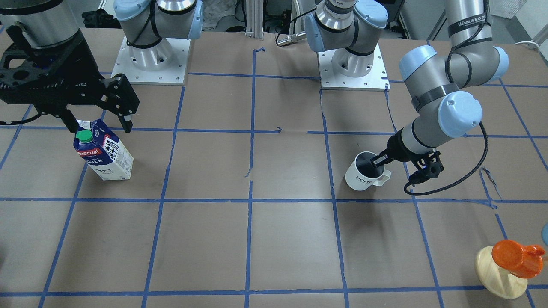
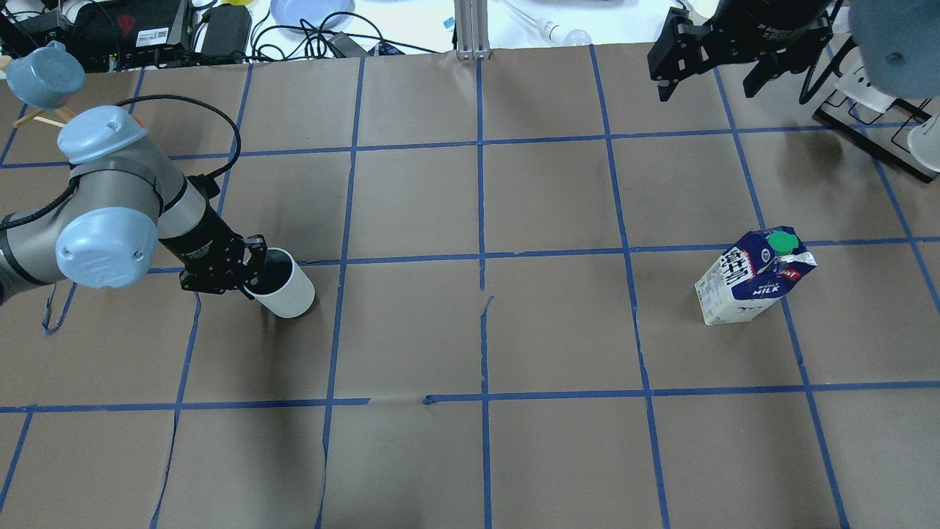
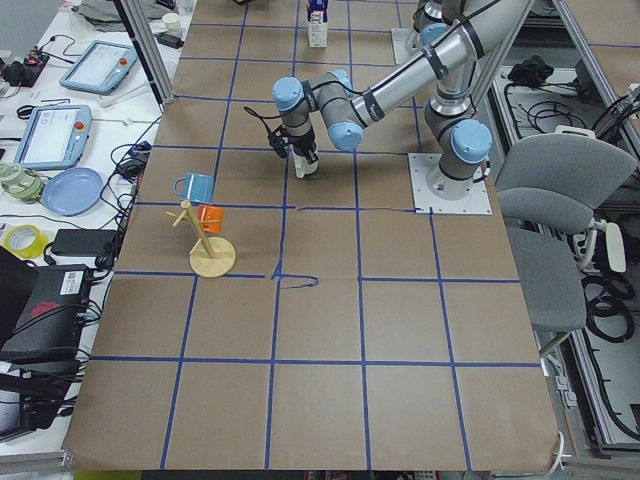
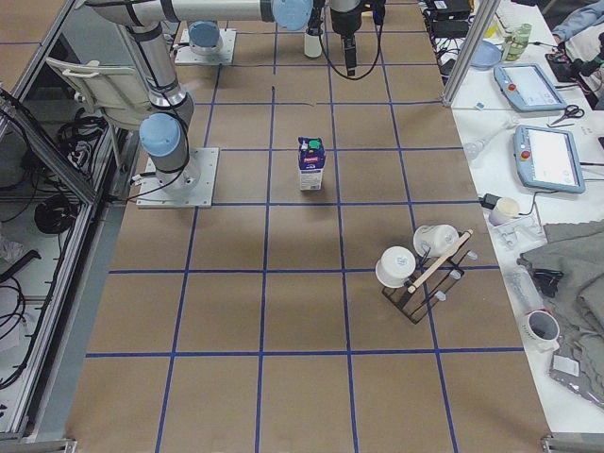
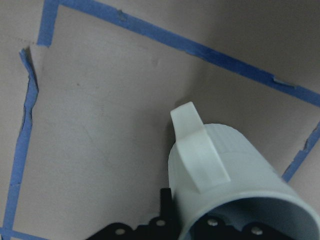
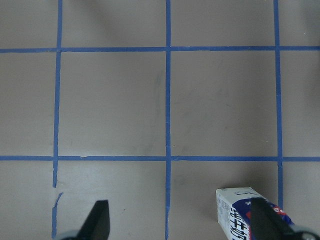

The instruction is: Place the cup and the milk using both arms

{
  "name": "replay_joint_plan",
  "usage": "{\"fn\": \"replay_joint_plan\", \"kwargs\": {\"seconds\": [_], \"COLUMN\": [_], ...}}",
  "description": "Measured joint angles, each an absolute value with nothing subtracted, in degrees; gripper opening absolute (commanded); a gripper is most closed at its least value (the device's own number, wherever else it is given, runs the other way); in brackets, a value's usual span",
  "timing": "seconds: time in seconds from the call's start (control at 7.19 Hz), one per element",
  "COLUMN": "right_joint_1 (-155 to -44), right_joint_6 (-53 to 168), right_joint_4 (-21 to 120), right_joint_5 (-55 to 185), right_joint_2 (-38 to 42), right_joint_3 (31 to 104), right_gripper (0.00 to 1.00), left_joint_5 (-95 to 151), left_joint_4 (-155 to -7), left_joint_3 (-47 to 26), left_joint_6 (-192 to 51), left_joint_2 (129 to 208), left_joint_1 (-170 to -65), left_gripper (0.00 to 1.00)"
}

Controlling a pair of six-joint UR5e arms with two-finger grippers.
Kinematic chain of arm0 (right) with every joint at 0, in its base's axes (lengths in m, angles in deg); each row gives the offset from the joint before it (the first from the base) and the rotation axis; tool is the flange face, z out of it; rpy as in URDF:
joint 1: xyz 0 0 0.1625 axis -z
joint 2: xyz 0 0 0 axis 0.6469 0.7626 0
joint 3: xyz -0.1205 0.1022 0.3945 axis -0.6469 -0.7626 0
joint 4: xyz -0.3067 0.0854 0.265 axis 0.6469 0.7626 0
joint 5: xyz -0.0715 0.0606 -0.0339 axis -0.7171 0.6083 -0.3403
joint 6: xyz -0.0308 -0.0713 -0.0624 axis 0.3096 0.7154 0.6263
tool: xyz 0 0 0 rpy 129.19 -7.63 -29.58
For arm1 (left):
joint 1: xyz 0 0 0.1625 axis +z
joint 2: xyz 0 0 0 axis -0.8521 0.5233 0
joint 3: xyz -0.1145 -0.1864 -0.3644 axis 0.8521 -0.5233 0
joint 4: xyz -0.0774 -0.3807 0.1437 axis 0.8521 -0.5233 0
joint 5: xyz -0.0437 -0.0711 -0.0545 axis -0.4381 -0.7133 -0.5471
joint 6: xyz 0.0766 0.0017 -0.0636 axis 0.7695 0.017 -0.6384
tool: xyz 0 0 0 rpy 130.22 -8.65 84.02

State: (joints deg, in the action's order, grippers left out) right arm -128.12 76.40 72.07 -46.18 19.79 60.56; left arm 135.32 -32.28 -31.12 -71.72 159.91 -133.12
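Brown paper table (image 2: 558, 330), blue tape grid. Cup (image 2: 292, 295) upright on robot's left half, with left gripper (image 2: 255, 278) pinching its rim, one finger inside, one outside. Milk (image 2: 743, 283) upright on right half, nothing touching it. Beyond and higher, right gripper (image 2: 710, 82) has fingers spread wide, holding nothing.

Grey left arm (image 2: 110, 213), light blue joint caps: left of overhead view, elbow bent, wrist angled down. Black two-fingered left claw (image 2: 253, 279) clamped on wall of white ceramic mug (image 2: 290, 294), one finger inside. Right claw (image 2: 707, 88): upper right, raised over bench, pointing down, fingers spread wide.
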Motion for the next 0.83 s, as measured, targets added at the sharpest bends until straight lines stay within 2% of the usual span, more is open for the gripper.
{"fn": "replay_joint_plan", "kwargs": {"seconds": [0.42,0.83], "right_joint_1": [-128.1,-128.1], "right_joint_6": [76.2,76.2], "right_joint_4": [72.2,72.1], "right_joint_5": [-46.1,-46.1], "right_joint_2": [19.8,20.2], "right_joint_3": [60.4,60.3], "right_gripper": [1.00,1.00], "left_joint_5": [133.5,131.6], "left_joint_4": [-33.8,-34.2], "left_joint_3": [-19.4,-10.9], "left_joint_6": [-82.1,-89.8], "left_joint_2": [162.2,166.9], "left_joint_1": [-136.4,-142.6], "left_gripper": [0.00,0.00]}}
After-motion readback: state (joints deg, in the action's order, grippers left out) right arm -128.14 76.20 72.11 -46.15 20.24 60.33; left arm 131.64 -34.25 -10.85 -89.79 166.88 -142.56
